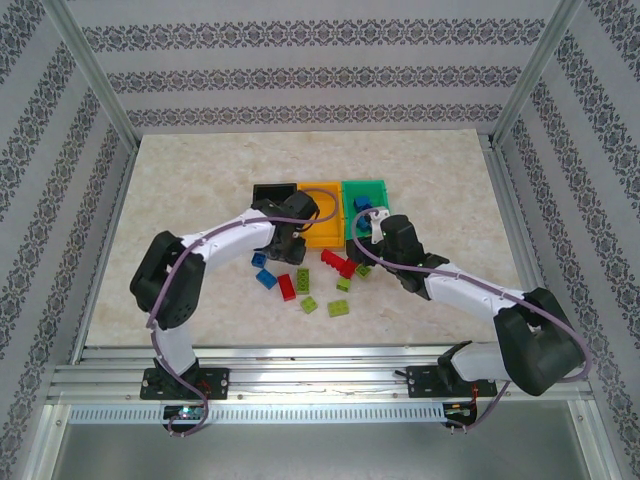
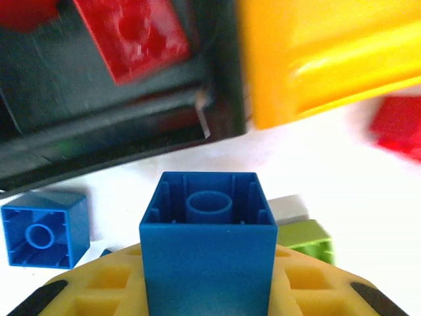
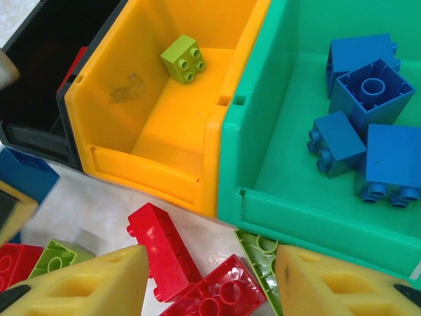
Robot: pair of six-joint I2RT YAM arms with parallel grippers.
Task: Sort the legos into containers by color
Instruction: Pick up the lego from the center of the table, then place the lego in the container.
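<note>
My left gripper (image 2: 208, 280) is shut on a blue lego (image 2: 209, 250), hollow underside facing out, just in front of the black container (image 2: 131, 125), which holds a red lego (image 2: 131, 33). My right gripper (image 3: 210, 283) stands open above two red legos (image 3: 164, 253) and a lime one (image 3: 260, 253) on the table, close to the green container (image 3: 309, 210). That one holds several blue legos (image 3: 368, 85). The orange-yellow container (image 3: 151, 164) holds one lime lego (image 3: 183, 58). From above, the left gripper (image 1: 288, 238) and right gripper (image 1: 366, 236) sit before the row of containers.
Loose legos lie on the table in front of the containers: blue (image 1: 265, 278), red (image 1: 286, 286), lime (image 1: 338, 307). Another blue lego (image 2: 43, 227) and a lime one (image 2: 306, 238) lie near my left gripper. Patterned walls and metal posts enclose the table.
</note>
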